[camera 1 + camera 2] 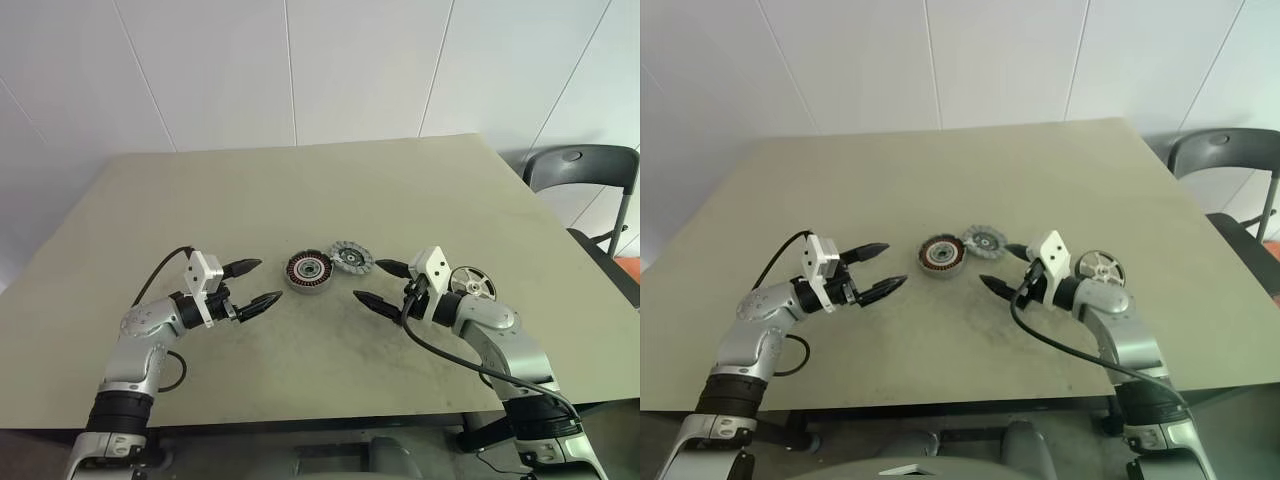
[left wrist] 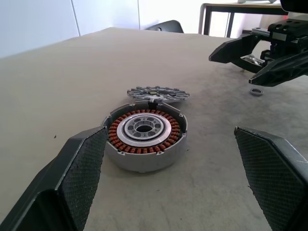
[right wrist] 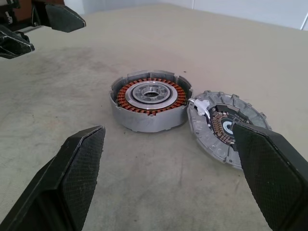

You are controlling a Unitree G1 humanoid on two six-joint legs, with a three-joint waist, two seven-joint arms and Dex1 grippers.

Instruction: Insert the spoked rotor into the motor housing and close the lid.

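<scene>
Matt, faintly scuffed tabletop (image 1: 330, 200) in dull beige. Motor housing (image 3: 149, 101) in brushed grey metal, ringed with reddish copper windings around a polished silver centre. Lid (image 3: 219, 126) in cast grey metal, ribbed and notched at the edge. Spoked rotor (image 1: 472, 283) in bright silver metal, dark-rimmed. Gripper fingers (image 2: 79, 175) in black, cross-hatched, matt plastic or rubber.

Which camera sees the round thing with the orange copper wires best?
The left wrist view: the round grey motor housing with reddish copper windings sits close and unblocked. The right wrist view shows it nearly as well; both eye views show it small.
</scene>
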